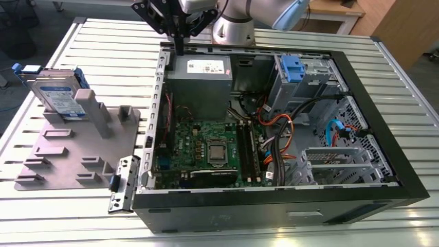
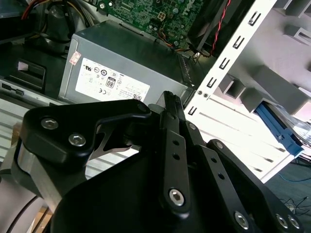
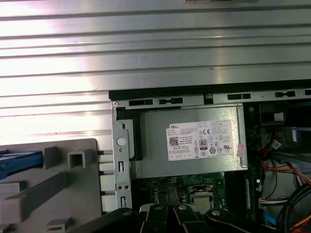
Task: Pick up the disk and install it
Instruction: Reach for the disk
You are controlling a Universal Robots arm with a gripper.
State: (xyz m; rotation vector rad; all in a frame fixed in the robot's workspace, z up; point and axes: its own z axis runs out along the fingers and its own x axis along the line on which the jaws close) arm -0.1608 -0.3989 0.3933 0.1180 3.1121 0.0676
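Now | end effector (image 1: 180,50): closed, holding nothing, hovering above power supply (image 1: 199,85) | open computer case (image 1: 274,203): power supply, motherboard (image 1: 205,149) and cables inside | disk (image 1: 58,98): leaning upright in grey holder (image 1: 69,154) on table (image 1: 103,41), exterior view's left, well apart from end effector

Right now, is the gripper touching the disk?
Apart. The exterior view shows the gripper over the computer case, and the disk propped on the grey fixture at the exterior view's left.
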